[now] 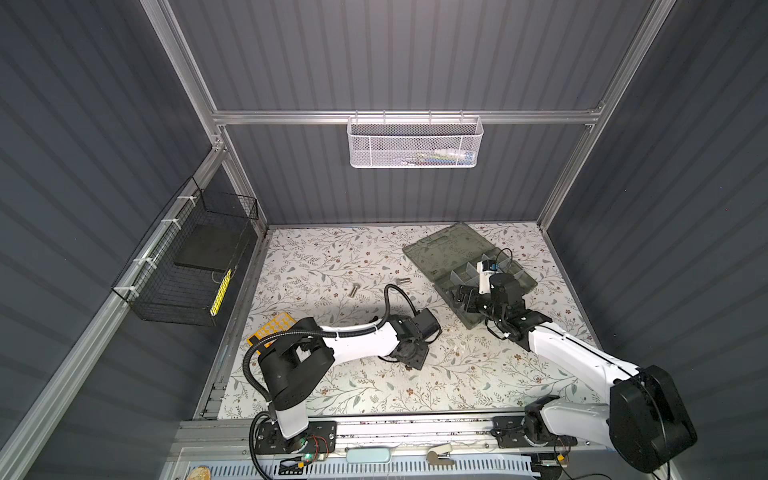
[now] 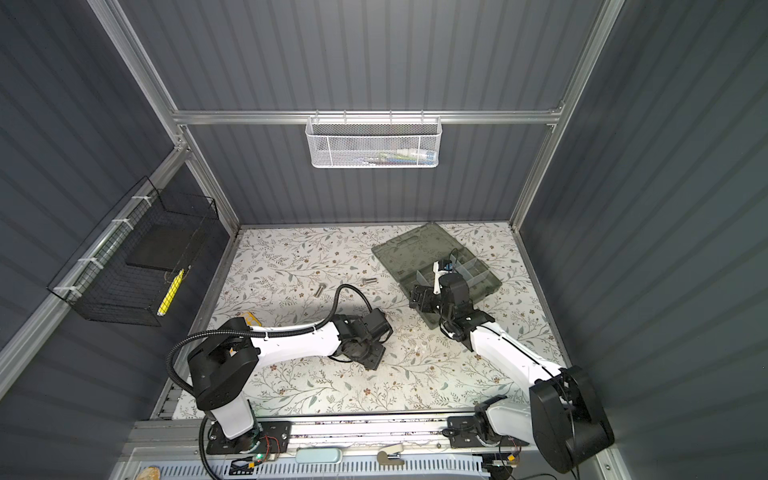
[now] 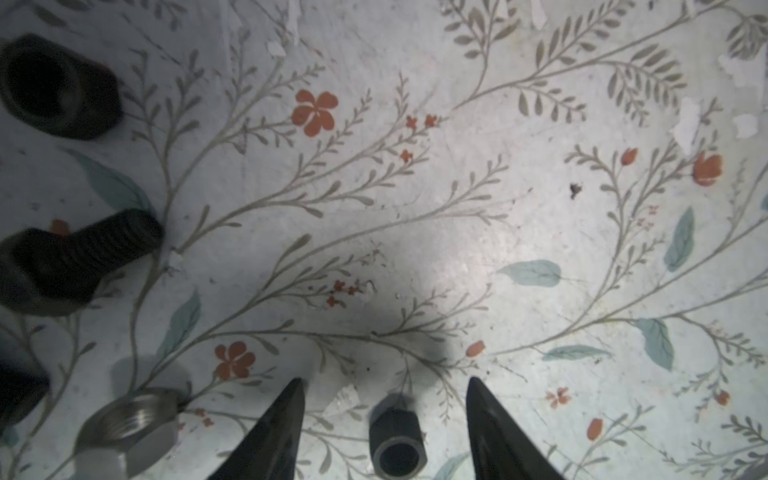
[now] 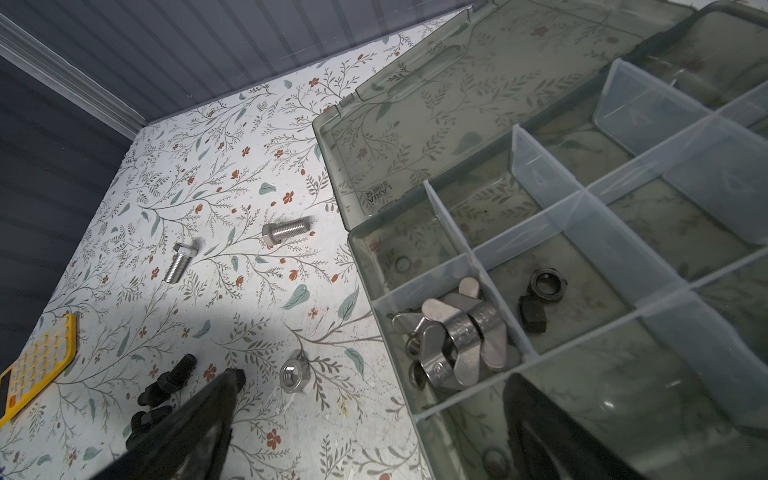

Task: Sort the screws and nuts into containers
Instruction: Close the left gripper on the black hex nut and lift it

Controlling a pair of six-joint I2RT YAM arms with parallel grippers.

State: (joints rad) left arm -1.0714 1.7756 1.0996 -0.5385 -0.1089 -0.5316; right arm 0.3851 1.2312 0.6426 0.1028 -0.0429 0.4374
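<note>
In the left wrist view a small black nut (image 3: 397, 436) lies on the floral mat between the fingers of my left gripper (image 3: 385, 388). The gripper is open, with a gap on each side of the nut. Beside it lie a silver nut (image 3: 129, 428), a black screw (image 3: 75, 257) and another black nut (image 3: 58, 87). My right gripper (image 4: 374, 384) hangs wide open and empty over the near corner of the containers (image 4: 582, 291). Those hold silver wing nuts (image 4: 457, 345) and black nuts (image 4: 548, 282). Two silver screws (image 1: 354, 289) (image 1: 403, 281) lie mid-mat.
The organizer's open lid (image 1: 449, 245) lies flat towards the back wall. A yellow stencil (image 1: 274, 328) sits at the mat's left edge by the left arm. A white mesh basket (image 1: 415, 143) hangs on the back wall. On the left wall hangs a black wire basket (image 1: 187, 266).
</note>
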